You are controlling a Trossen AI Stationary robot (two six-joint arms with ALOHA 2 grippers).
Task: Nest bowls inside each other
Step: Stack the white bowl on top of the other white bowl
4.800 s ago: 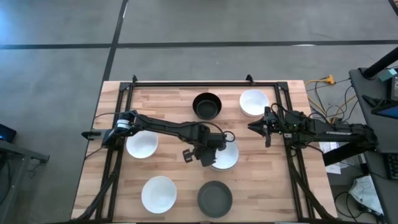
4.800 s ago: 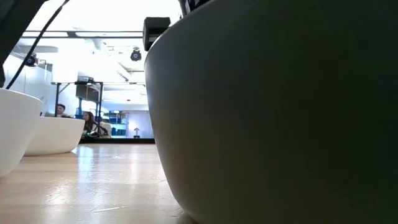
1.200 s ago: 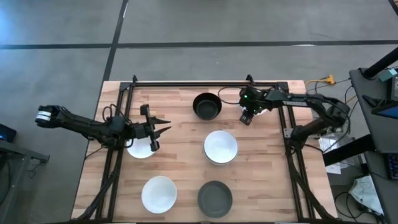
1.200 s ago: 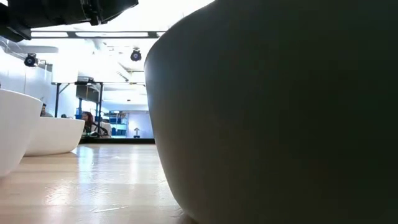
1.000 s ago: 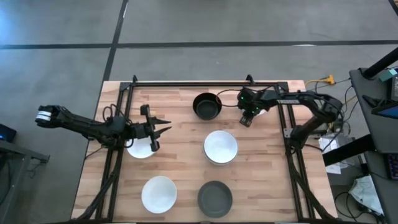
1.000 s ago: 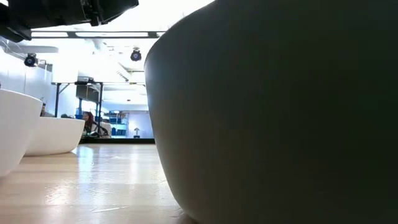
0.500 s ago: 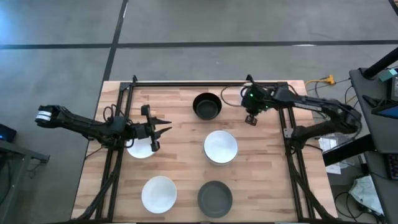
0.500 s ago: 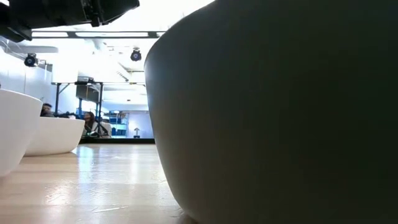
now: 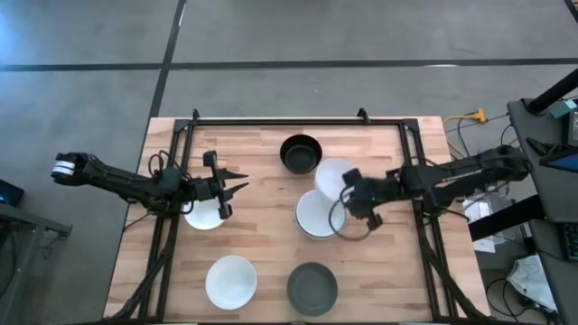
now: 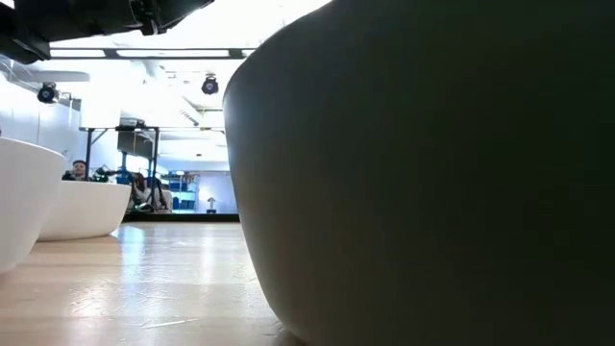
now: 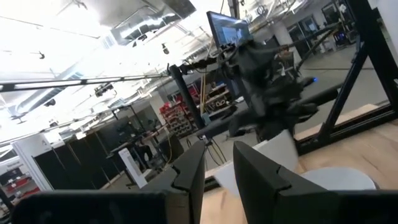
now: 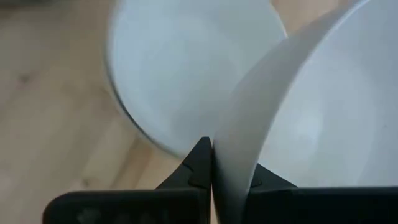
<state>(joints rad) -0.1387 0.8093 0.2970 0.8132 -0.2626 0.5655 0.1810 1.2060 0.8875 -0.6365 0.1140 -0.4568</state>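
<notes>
My right gripper (image 9: 349,192) (image 12: 229,172) is shut on a white bowl (image 9: 331,175) over the table's middle, just above a white bowl (image 9: 316,217) (image 12: 177,74) standing on its base. My left gripper (image 9: 231,183) (image 11: 217,167) hovers open at the left, over another white bowl (image 9: 204,215). A glossy black bowl (image 9: 301,153) stands farther back. A white bowl (image 9: 230,281) and a dark grey bowl (image 9: 312,288) (image 10: 423,173) stand near the front edge. My right gripper pinches the white bowl's rim (image 12: 231,146), one finger (image 12: 194,163) outside the wall and one (image 12: 268,178) inside. The fingers come from the table's right side. The bowl is tilted, partly above the middle bowl; whether the two touch I cannot tell.
A black metal frame (image 9: 289,120) runs along the table's far edge and both sides. In the low view the dark grey bowl fills most of the picture, with two white bowls (image 10: 82,207) at its left. People show far off in the room behind.
My right gripper has taken the white bowl up from the table's far right corner and carried it toward the left and near edge, to above the middle white bowl; the bowl now sits tilted.
</notes>
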